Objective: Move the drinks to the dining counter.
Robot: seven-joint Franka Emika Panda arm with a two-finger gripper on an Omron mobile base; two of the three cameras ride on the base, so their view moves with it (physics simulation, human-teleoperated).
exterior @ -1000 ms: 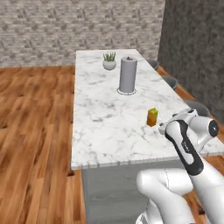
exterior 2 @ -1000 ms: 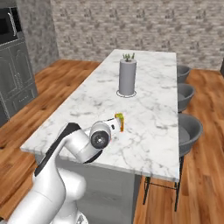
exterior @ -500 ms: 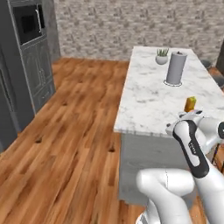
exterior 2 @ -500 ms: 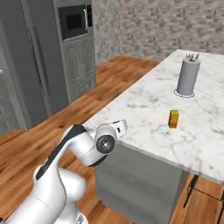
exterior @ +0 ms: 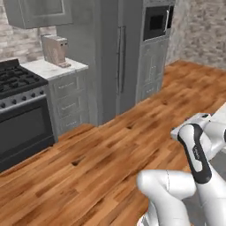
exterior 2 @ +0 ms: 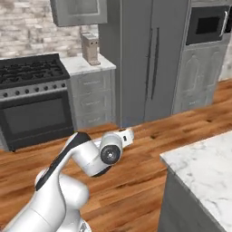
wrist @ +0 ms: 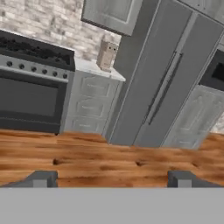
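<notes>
Left base view: the white jointed arm [exterior: 194, 150] rises from the lower right corner over a brown wooden plank floor [exterior: 101, 163]; a black gas range with a dark oven door [exterior: 22, 114] stands at the left edge; beside it, a grey drawer cabinet carries a pale marble worktop [exterior: 55, 68], with a brown box-shaped appliance [exterior: 56, 50] at its rear edge against the brick wall; a tall grey refrigerator [exterior: 119, 57] follows, then a built-in black microwave [exterior: 156, 22] in grey cabinetry.

Right base view: the arm [exterior 2: 86, 156] rises from the lower left; the long white grey-veined marble dining counter [exterior 2: 204, 167] shows one corner at the lower right, on a grey base; no drink stands on the visible part; the range [exterior 2: 34, 97], worktop [exterior 2: 88, 65], brown appliance [exterior 2: 90, 47], refrigerator [exterior 2: 152, 59] and microwave [exterior 2: 208, 25] line the far wall.

Hand view: the two-finger gripper [wrist: 111, 179] has its dark fingertips [wrist: 41, 178] spread wide apart with nothing between them; beyond them lie the floor [wrist: 109, 159], range [wrist: 30, 94] and refrigerator [wrist: 166, 87].
</notes>
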